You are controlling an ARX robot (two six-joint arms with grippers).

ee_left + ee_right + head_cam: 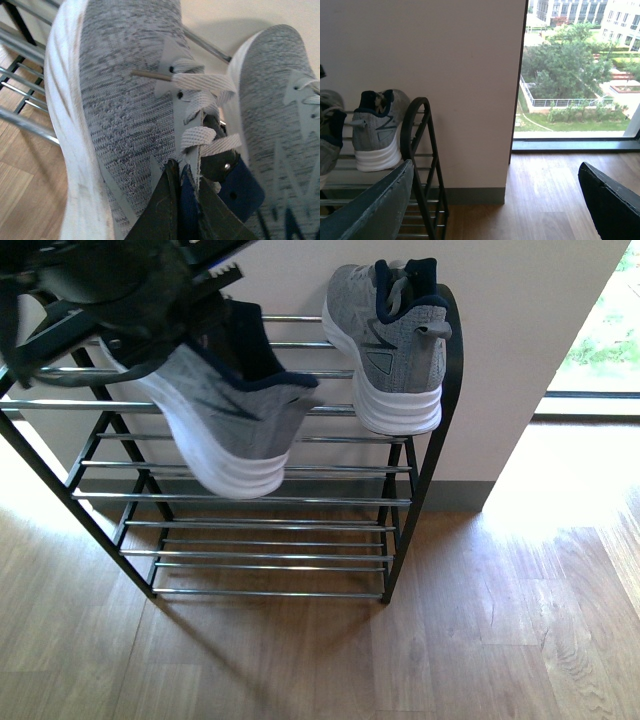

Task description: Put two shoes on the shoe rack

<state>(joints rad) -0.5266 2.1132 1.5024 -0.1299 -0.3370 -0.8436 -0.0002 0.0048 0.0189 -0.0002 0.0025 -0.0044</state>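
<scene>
While the left gripper (182,200) pinches the tongue and navy collar of one grey knit sneaker (225,410), that shoe hangs tilted, heel low, before the upper tiers of the shoe rack (330,502), at ten o'clock in the front view. Its white sole edge overlaps the silver bars (340,470); contact is unclear. At its three o'clock, a narrow gap away, the second sneaker (395,340) sits on the top tier, just beside the rounded end frame (415,130). The right gripper (495,167) is spread wide. Bare wood floor (500,620) lies open at the rack's five o'clock.
</scene>
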